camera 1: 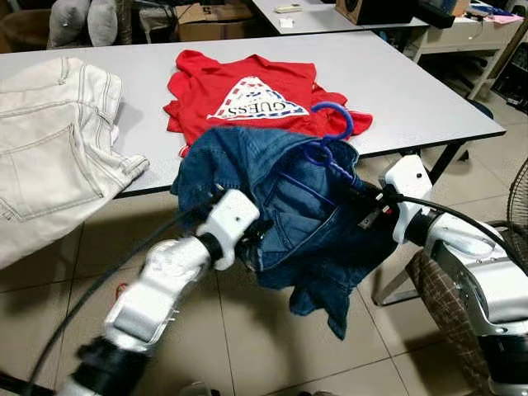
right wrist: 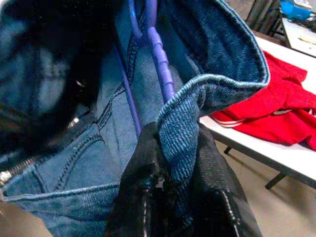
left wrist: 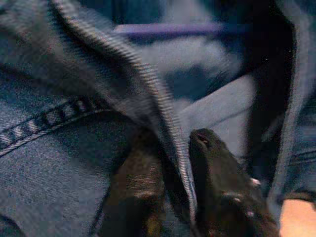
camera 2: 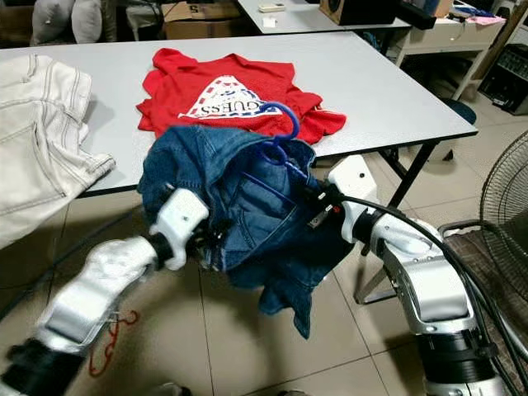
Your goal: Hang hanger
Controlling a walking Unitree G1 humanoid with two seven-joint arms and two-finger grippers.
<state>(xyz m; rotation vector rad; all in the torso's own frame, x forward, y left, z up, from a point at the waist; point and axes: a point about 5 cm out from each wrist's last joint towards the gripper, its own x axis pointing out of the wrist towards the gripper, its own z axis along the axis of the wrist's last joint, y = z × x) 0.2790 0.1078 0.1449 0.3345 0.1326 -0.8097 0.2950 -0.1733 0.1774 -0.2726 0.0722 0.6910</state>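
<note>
Right tool clamps jeans (camera 1: pixel 272 206) around hanger (camera 1: pixel 330 136), left tool open around jeans' edge; next, seat waistband, judged.

Two silver arms, white wrist housings, black joint collars. Black cable loops over each arm. Left gripper (left wrist: pixel 173 197), right gripper (right wrist: pixel 175 197): long black fingers, matte, textured.

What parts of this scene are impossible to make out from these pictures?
- Blue hanger: both eye views show its hook, neck and part of its bar; the denim garment covers the rest.
- Left hand: fingertips blurred in the left wrist view, open around a denim seam.
- White trousers: cut off by the left edge of the eye views.
- Red shirt: its front hem is behind the denim.
</note>
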